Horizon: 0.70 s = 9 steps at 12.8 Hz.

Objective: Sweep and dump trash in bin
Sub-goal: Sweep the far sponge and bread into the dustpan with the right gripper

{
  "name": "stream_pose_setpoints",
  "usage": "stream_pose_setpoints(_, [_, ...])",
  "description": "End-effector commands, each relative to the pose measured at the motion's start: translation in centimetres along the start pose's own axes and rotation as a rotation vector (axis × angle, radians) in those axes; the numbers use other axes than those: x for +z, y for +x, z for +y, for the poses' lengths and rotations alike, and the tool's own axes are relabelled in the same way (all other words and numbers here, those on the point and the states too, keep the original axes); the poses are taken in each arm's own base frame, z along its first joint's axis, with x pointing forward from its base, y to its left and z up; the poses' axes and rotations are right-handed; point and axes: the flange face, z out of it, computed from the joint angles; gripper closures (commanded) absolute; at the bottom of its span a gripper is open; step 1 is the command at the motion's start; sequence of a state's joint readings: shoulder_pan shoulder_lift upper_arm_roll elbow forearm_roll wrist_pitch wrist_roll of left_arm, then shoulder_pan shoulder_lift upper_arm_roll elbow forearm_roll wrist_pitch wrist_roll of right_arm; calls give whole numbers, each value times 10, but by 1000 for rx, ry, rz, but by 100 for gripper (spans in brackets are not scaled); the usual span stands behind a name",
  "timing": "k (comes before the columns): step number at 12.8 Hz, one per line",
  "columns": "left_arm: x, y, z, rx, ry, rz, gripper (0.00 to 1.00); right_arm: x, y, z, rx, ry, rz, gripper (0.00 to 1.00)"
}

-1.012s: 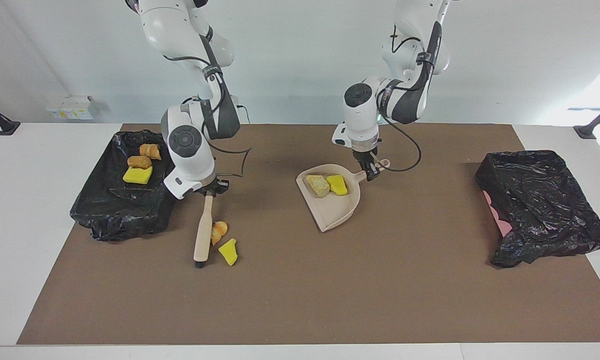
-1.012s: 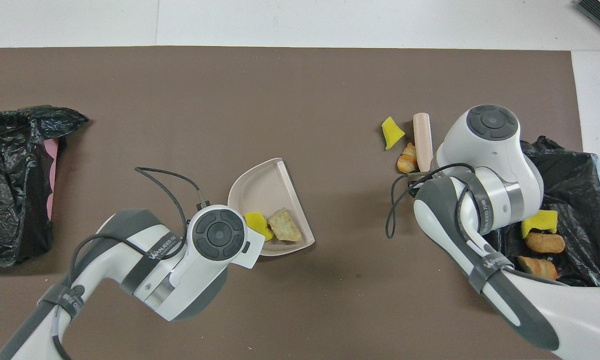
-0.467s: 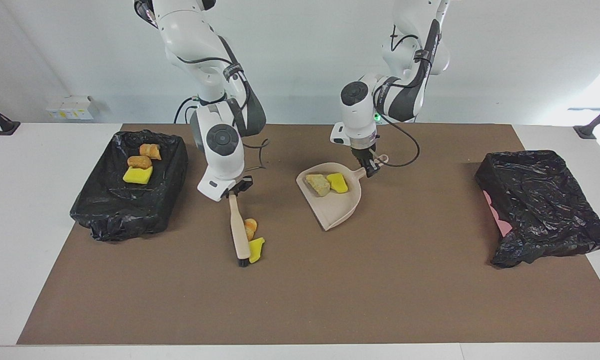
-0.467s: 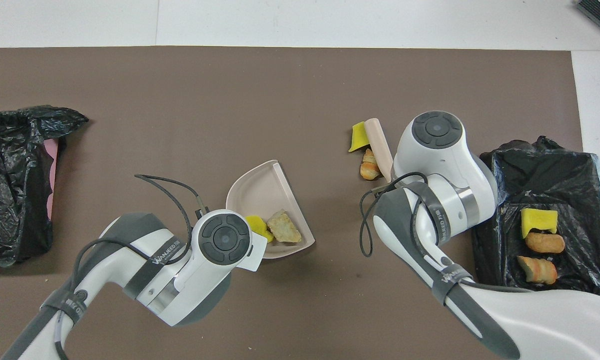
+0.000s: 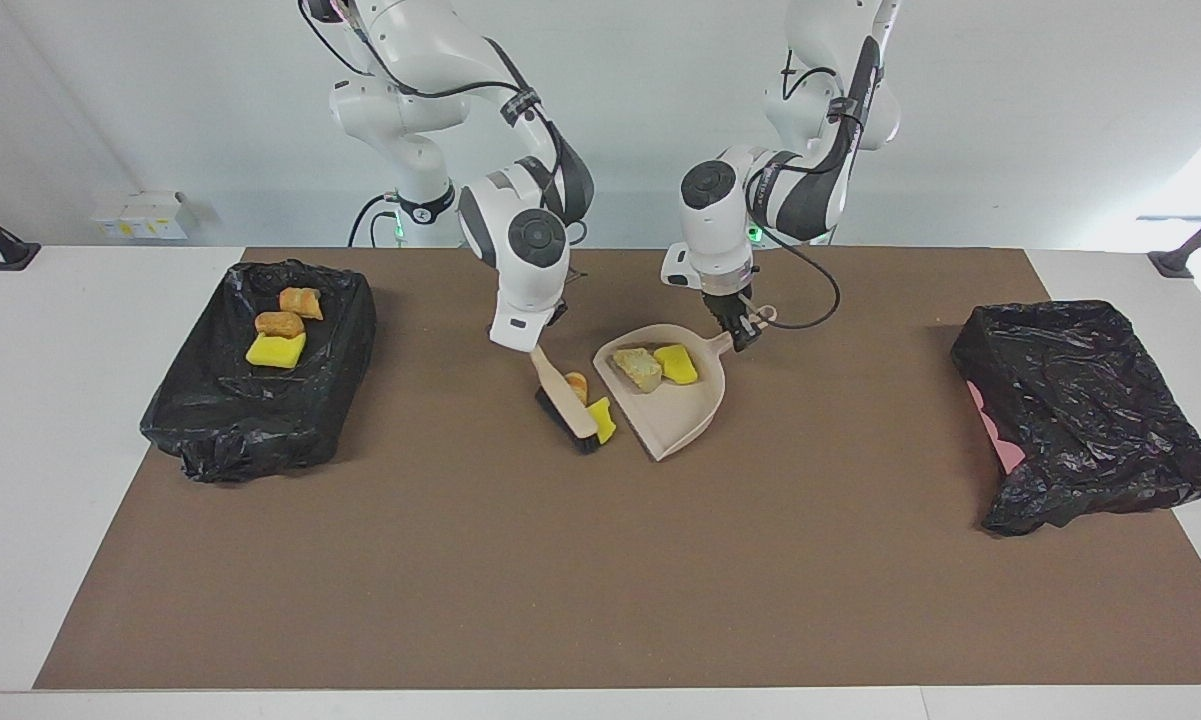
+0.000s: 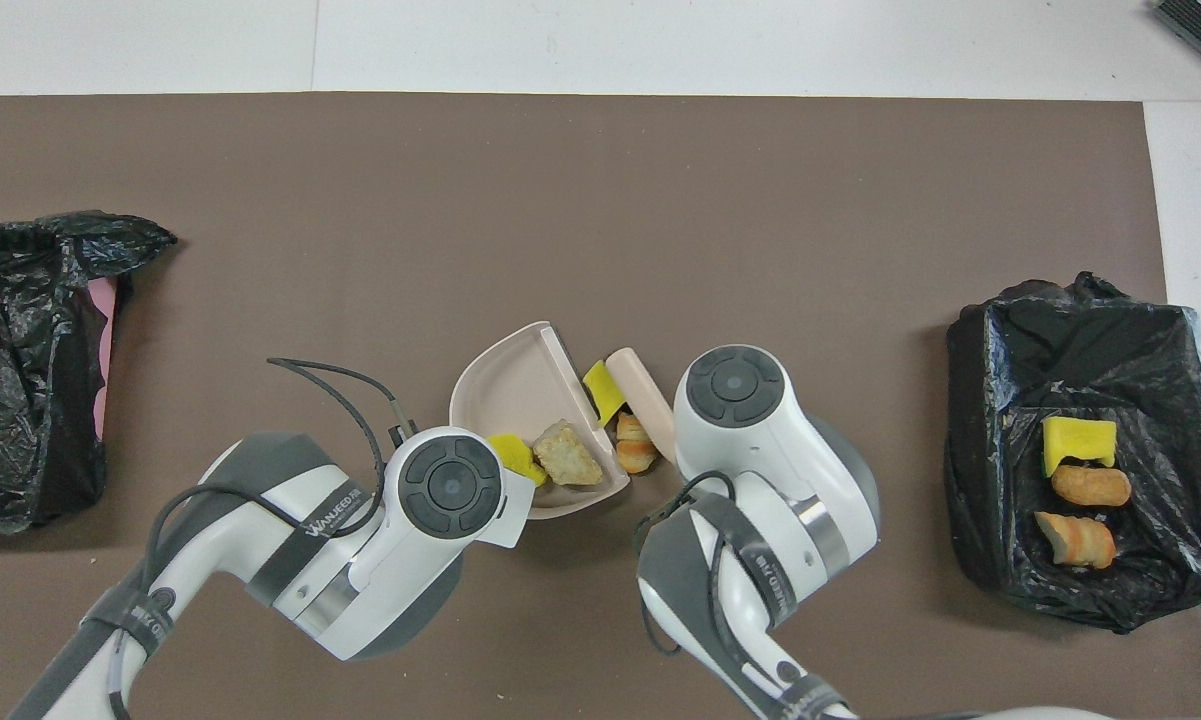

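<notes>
Brush (image 5: 565,398) handle is clamped in the right end effector (image 5: 532,350), head angled down onto the table (image 5: 600,600) so two trash bits, a yellow chunk (image 5: 602,419) and a tan lump (image 5: 577,386), are pinned against the dustpan (image 5: 672,405) lip. Dustpan handle is gripped by the left end effector (image 5: 742,338), mouth turned toward the brush to catch the push. Two bits are already inside the pan (image 6: 545,458). Three more lie in the black-lined bin (image 5: 260,370) at the right arm's end. A second bagged bin (image 5: 1080,410) sits at the left arm's end, contents not visible.
</notes>
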<state>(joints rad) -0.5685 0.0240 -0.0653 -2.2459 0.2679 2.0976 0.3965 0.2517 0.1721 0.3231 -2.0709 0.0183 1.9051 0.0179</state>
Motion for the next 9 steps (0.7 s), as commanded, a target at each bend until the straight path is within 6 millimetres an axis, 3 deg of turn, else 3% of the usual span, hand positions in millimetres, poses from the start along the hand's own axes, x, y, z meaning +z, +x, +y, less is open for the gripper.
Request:
stream_pose_setpoints(1, [2, -10, 10, -2, -3, -13, 100, -3, -10, -41, -41, 60, 15, 100])
stream_pose_setpoints(3, [13, 5, 24, 36, -4, -10, 100, -12, -6, -53, 19, 125, 45, 100])
stream_pose_setpoints(4, [17, 8, 21, 41, -1, 6, 100, -26, 0, -66, 35, 141, 72, 100])
stream_pose_setpoints(6, [16, 9, 15, 67, 2, 15, 100, -68, -8, -54, 73, 145, 109, 100])
stream_pose_setpoints(9, [11, 11, 2, 77, 6, 27, 100, -96, -28, -46, 89, 133, 146, 100])
